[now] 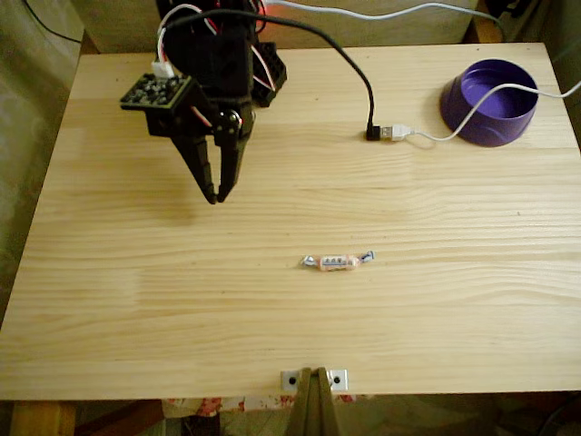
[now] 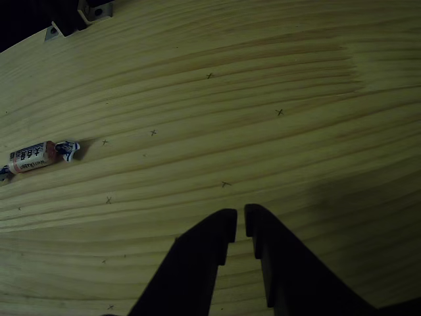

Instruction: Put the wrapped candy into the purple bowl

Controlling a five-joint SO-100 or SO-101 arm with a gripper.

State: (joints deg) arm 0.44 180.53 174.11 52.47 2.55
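Candy [image 1: 337,261]: lying flat on the table [image 1: 436,300], well apart from the pincer [image 1: 217,196].
Pincer: fingertips nearly together, gripping nothing.

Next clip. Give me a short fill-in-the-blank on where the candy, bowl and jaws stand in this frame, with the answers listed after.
1. The wrapped candy lies on the wooden ____, apart from the gripper.
2. In the fixed view, the purple bowl sits near the table's far ____ corner.
3. The gripper's jaws are nearly ____ and hold nothing.
4. A white cable drapes over the rim of the ____.

Missing words: table; right; closed; purple bowl
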